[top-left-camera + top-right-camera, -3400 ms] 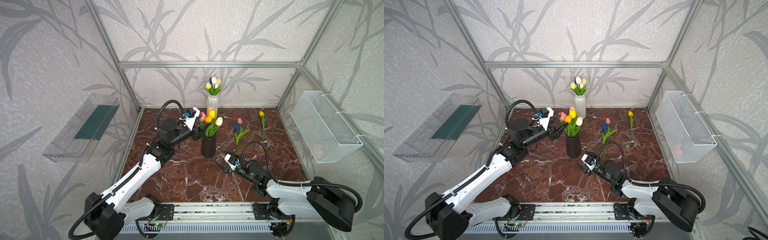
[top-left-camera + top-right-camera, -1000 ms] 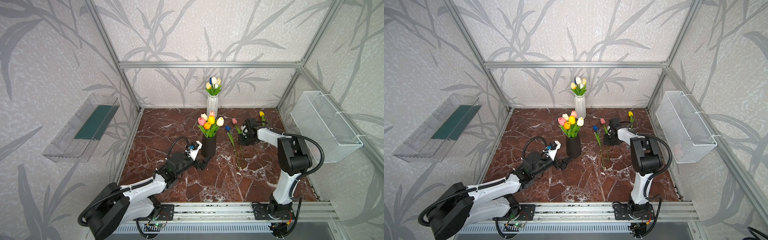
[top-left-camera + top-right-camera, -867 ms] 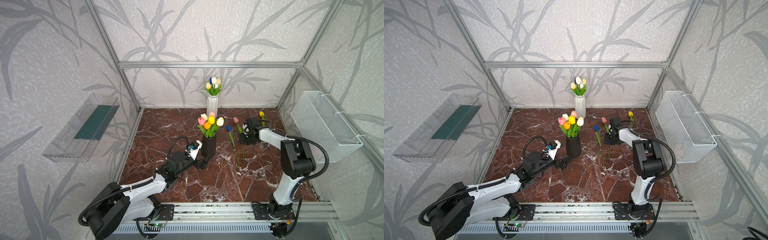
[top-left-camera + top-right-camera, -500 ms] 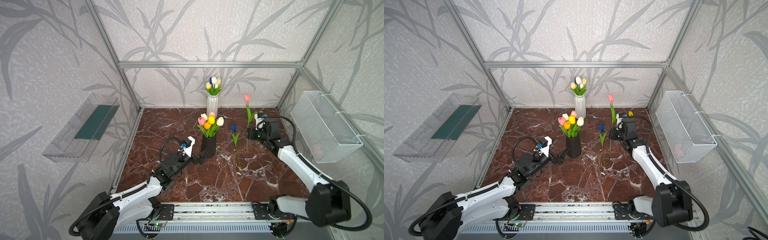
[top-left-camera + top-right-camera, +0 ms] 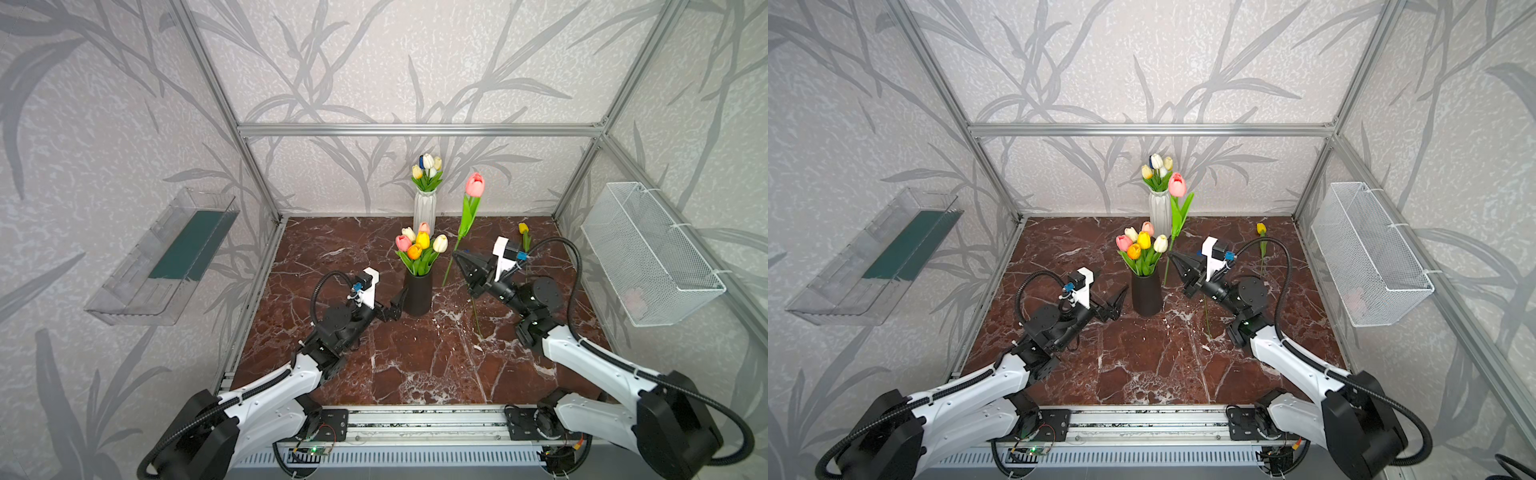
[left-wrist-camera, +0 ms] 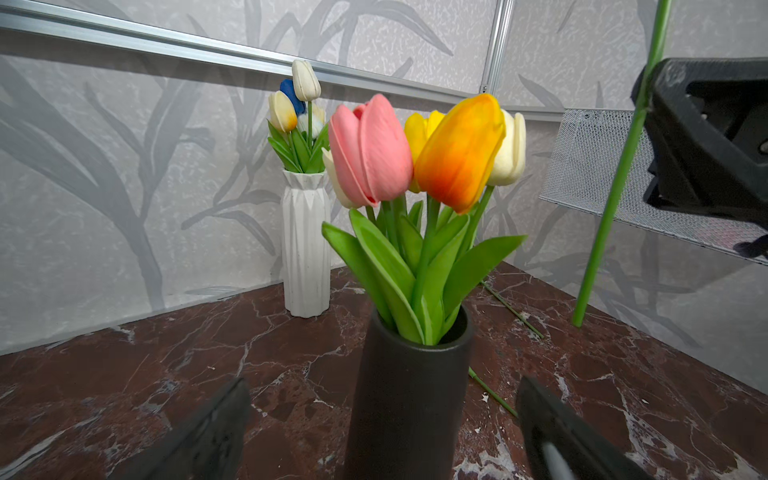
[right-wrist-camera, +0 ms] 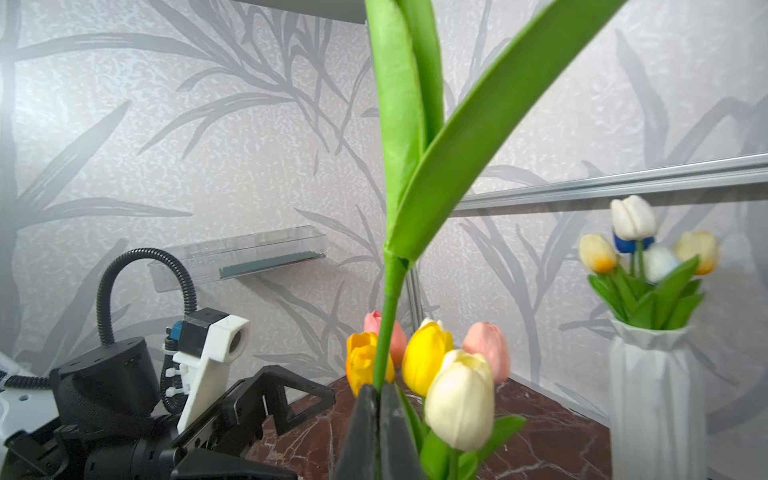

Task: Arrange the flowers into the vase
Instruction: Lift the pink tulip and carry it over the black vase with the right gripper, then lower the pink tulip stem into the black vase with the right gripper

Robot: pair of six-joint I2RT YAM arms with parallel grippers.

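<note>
The right claw [image 5: 457,257] is pinched tight on the green stem of a pink tulip [image 5: 468,214]. The tulip stands almost straight up, leaning a little, with its pink head on top. Its bottom end hangs just to the right of the black vase [image 5: 417,297].

The bunch of tulips [image 5: 419,247] in that vase also points up.

The left claw [image 5: 397,305] is low and wide open, close to the black vase. The left wrist view shows a gap on each side.

A yellow tulip [image 5: 524,237] lies flat near the back right corner. A loose stem [image 5: 477,318] lies flat by the right arm.

The white vase [image 5: 424,210] stands at the back wall. The marble floor [image 5: 395,374] is wide in front of the black vase.
</note>
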